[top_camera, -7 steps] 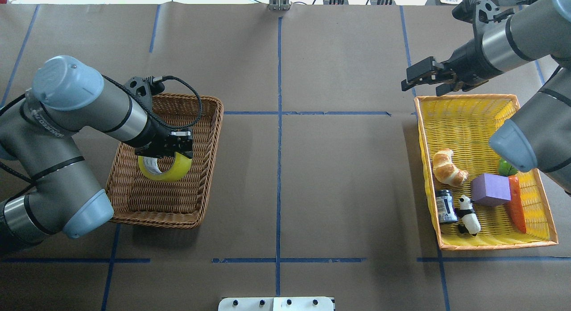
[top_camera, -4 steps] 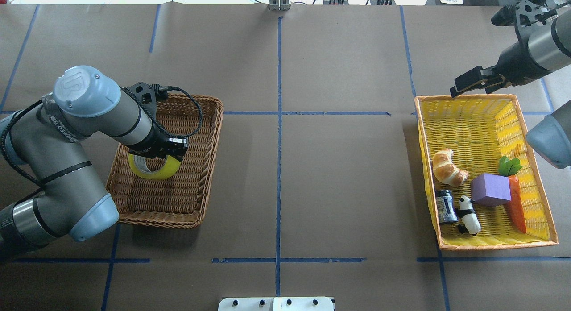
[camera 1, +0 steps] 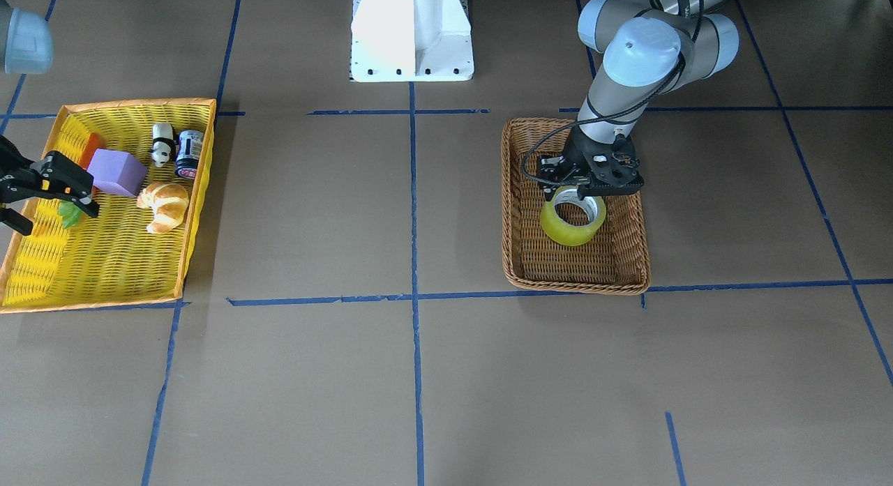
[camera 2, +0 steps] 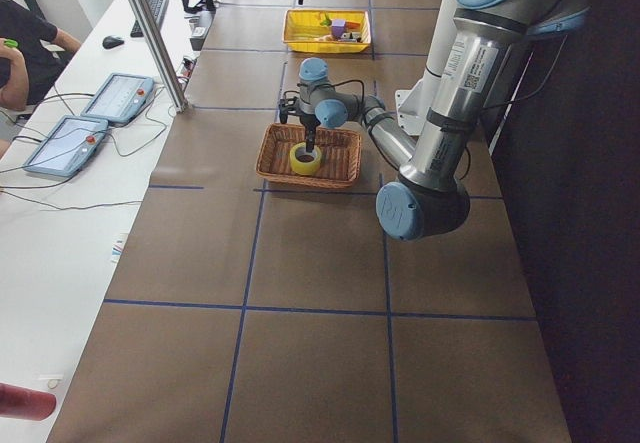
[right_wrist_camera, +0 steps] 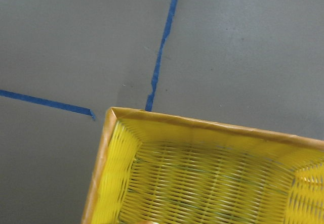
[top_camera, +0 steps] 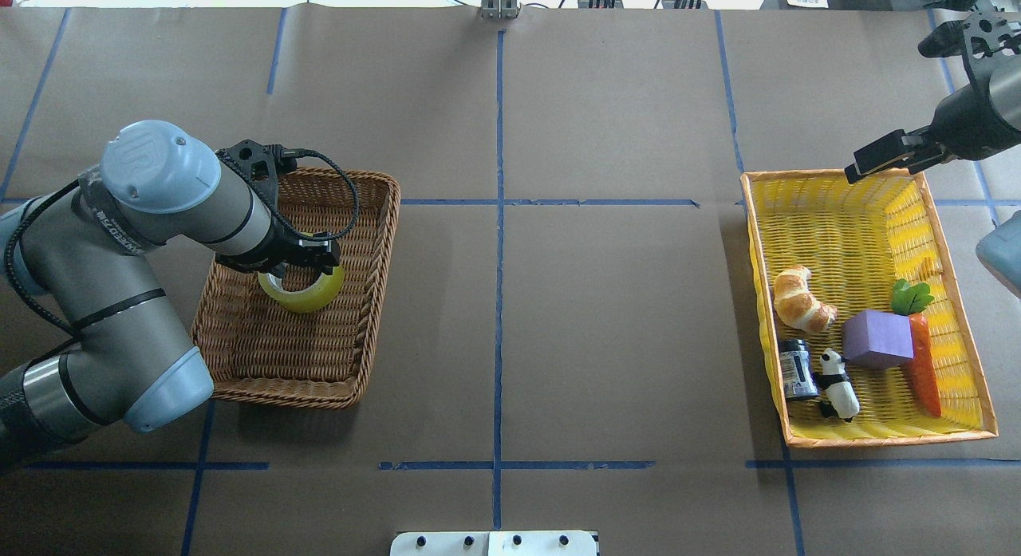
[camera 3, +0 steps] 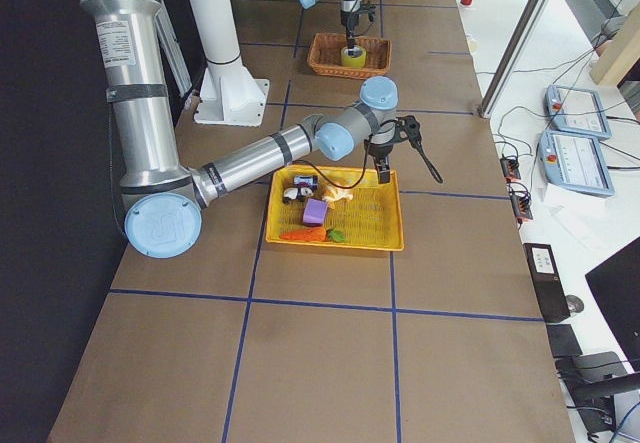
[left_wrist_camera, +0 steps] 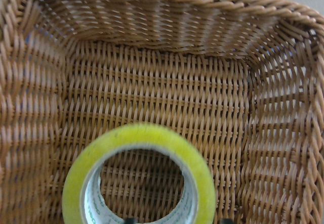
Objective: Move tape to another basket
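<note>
The yellow tape (top_camera: 307, 294) is inside the brown wicker basket (top_camera: 381, 253) on the left half of the table. My left gripper (top_camera: 307, 262) is opening and letting go of the roll over the basket's middle. In the front view the tape (camera 1: 573, 219) is under the gripper (camera 1: 584, 190) inside the basket (camera 1: 513, 214). The left wrist view shows the tape ring (left_wrist_camera: 147, 138) close up against the basket floor (left_wrist_camera: 152, 87). My right gripper (top_camera: 857, 171) is open and empty over the far edge of the yellow basket; it also shows in the front view (camera 1: 61, 219).
The yellow basket with orange rim (top_camera: 754, 245) on the right holds a croissant (top_camera: 802, 301), a purple block (top_camera: 877, 339), a carrot (top_camera: 921, 364), a panda figure (top_camera: 837, 384) and a dark can (top_camera: 798, 368). Its corner shows in the lower part of the right wrist view (right_wrist_camera: 202, 183). Blue tape lines cross the brown table.
My left gripper has carried the tape a little left, then right and toward the far side inside the wicker basket. My right arm has drawn back to the right along the yellow basket's far edge.
</note>
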Controlling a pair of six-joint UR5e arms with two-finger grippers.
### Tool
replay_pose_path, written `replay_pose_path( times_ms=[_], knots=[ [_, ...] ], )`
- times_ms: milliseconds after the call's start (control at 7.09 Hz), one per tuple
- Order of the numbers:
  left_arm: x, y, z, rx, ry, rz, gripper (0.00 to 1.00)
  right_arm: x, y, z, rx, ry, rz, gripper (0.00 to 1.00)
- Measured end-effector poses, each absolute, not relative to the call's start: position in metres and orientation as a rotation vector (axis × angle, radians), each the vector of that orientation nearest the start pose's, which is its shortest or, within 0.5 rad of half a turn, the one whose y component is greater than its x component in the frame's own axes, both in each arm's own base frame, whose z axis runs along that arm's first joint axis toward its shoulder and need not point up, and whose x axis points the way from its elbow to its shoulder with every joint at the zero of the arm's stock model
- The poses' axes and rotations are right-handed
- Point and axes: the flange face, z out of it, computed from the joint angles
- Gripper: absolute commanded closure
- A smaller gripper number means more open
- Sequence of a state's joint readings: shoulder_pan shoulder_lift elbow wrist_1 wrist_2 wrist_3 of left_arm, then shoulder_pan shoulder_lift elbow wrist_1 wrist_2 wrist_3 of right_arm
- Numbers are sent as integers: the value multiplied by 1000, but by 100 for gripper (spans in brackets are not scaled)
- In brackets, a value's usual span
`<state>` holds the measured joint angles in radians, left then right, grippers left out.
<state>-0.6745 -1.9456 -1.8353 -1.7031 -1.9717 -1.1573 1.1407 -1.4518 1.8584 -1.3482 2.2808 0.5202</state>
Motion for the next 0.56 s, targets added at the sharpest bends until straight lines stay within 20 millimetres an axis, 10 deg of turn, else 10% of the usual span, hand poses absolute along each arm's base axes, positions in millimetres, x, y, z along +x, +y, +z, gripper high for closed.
replay_pose_path(
  times_ms=[282, 564],
  knots=[
    [367, -463, 306, 85, 790, -12, 0, -136, -511, 467, 210, -837, -193, 0],
    [277, -494, 327, 77, 786, 75, 0, -100, -513, 492, 153, -780, -242, 0]
  ],
)
